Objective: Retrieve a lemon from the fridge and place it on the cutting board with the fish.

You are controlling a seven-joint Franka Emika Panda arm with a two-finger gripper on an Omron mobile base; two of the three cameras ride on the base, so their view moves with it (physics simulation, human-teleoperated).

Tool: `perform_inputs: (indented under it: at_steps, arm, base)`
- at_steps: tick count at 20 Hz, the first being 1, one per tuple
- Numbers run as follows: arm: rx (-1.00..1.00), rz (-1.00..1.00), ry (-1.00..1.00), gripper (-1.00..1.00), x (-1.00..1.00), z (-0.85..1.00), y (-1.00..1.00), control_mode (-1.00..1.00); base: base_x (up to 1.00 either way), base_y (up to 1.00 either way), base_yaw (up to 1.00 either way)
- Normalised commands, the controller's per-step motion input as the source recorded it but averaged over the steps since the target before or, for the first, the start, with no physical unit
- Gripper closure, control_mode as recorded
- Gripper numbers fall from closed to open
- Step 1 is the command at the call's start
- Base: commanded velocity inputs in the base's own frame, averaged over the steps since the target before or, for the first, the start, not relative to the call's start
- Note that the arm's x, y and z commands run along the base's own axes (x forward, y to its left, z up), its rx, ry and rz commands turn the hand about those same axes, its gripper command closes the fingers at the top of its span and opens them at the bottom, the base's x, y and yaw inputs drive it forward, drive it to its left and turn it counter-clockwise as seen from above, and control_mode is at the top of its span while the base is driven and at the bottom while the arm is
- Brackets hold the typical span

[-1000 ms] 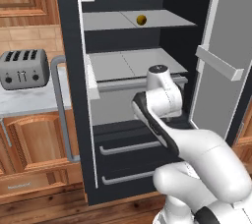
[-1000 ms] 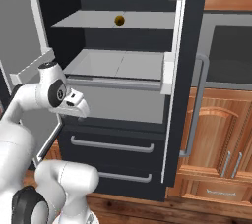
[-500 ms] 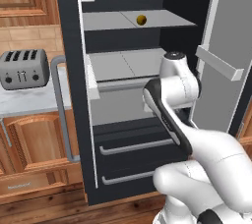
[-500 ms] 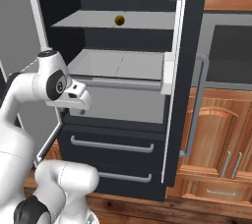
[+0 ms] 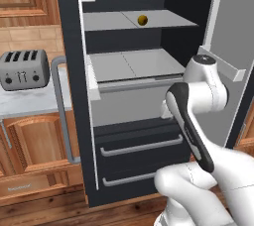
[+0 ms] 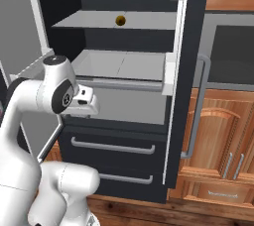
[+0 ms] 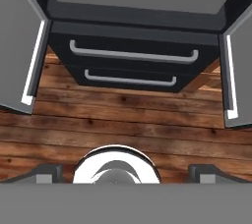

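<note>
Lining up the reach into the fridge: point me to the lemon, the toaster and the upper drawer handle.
lemon (image 5: pixel 142 20): left base view, middle of the fruit on the upper shelf.
toaster (image 5: pixel 24 70): left base view, its front face.
upper drawer handle (image 6: pixel 112 146): right base view, middle of the grey bar.

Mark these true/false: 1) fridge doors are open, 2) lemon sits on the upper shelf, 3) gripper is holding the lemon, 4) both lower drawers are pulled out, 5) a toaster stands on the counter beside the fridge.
1) True. Both doors of the fridge stand open.
2) True. The lemon lies on the upper shelf.
3) False. The lemon lies alone on the shelf, and the hand view looks down at the lower drawers and the wood floor, with nothing between the finger tips.
4) False. Both drawers are shut.
5) True. The toaster stands on the counter.
</note>
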Motion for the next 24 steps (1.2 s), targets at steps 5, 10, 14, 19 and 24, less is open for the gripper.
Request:
perform_inputs:
  at_steps: [5, 10, 14, 19, 24]
  arm:
    - [0.0, 0.04, 0.05, -1.0, -0.21, 0.05, 0.17, -1.0]
    - [0.0, -0.05, 0.02, -1.0, -0.08, 0.0, 0.0, -1.0]
    - [0.0, -0.09, 0.03, -1.0, 0.0, 0.0, 0.0, -1.0]
    - [0.0, 0.0, 0.0, -1.0, 0.0, 0.0, 0.0, -1.0]
    - [0.0, -0.01, -0.03, -1.0, 0.0, 0.0, -0.06, -1.0]
  base:
    - [0.0, 0.0, 0.0]
    - [0.0, 0.0, 0.0]
    - [0.0, 0.0, 0.0]
    - [0.0, 0.0, 0.0]
    - [0.0, 0.0, 0.0]
